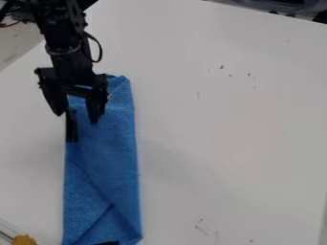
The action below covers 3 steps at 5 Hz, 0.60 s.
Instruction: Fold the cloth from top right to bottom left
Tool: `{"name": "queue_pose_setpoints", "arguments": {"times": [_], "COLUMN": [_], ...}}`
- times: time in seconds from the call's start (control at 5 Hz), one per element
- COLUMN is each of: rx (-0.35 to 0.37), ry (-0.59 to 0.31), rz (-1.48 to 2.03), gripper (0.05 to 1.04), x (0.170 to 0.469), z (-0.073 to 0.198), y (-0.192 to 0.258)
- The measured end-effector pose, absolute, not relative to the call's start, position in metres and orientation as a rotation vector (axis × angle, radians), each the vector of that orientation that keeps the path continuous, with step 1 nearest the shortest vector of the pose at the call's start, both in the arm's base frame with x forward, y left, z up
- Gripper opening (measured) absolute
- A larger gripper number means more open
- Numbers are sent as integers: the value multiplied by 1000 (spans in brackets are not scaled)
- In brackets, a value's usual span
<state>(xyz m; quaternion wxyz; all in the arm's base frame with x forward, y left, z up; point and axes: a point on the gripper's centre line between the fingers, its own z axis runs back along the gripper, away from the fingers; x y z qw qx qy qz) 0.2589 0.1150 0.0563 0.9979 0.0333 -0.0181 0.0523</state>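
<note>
We see a blue cloth lying in a long, narrow strip down the left of the white worktop. The black hand hangs over its upper end, parted and empty, probably placed there to pinch an edge for folding.

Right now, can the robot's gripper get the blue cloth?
Probably yes: the open gripper hangs over the far end of the blue cloth, though a narrow dark shape by its fingertips might get in the way.
</note>
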Motion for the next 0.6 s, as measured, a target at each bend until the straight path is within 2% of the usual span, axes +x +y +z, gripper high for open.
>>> {"name": "queue_pose_setpoints", "arguments": {"times": [0.4,0.6], "rx": [21,-1], "ry": [51,70], "rz": [-118,-109], "gripper": [1001,1001], "x": [274,274], "z": [54,54], "y": [109,105]}}
